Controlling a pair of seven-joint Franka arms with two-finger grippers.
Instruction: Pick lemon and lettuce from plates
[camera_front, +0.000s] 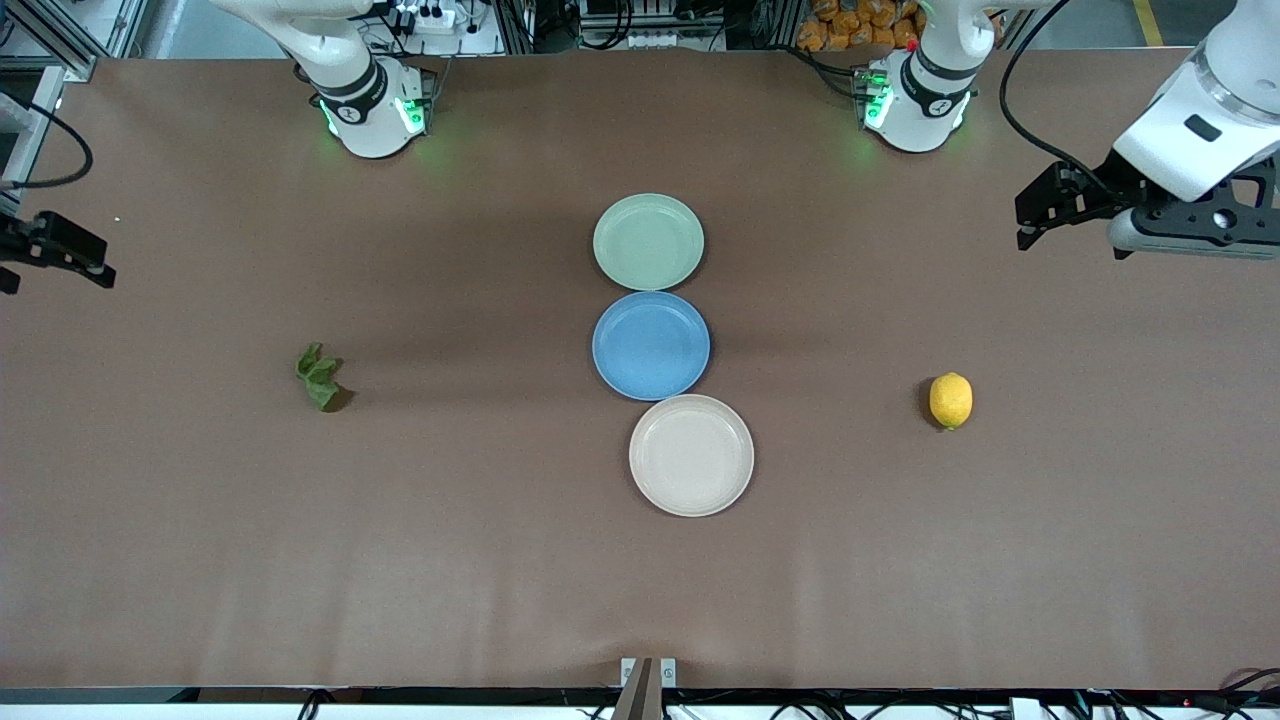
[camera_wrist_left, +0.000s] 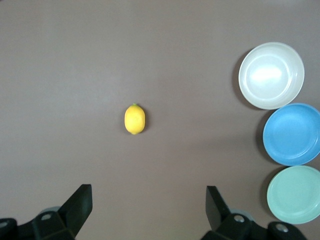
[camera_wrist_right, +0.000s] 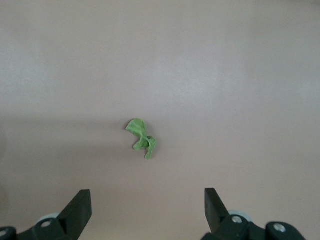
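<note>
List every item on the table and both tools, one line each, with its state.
Lemon: on its side on the bare table, toward the left arm's end, on no plate.
Lettuce: crumpled on the bare table, toward the right arm's end.
Green plate: empty.
Blue plate: empty.
Beige plate: empty.
Left tool: open, over the table above the lemon.
Right tool: open, above the lettuce.
</note>
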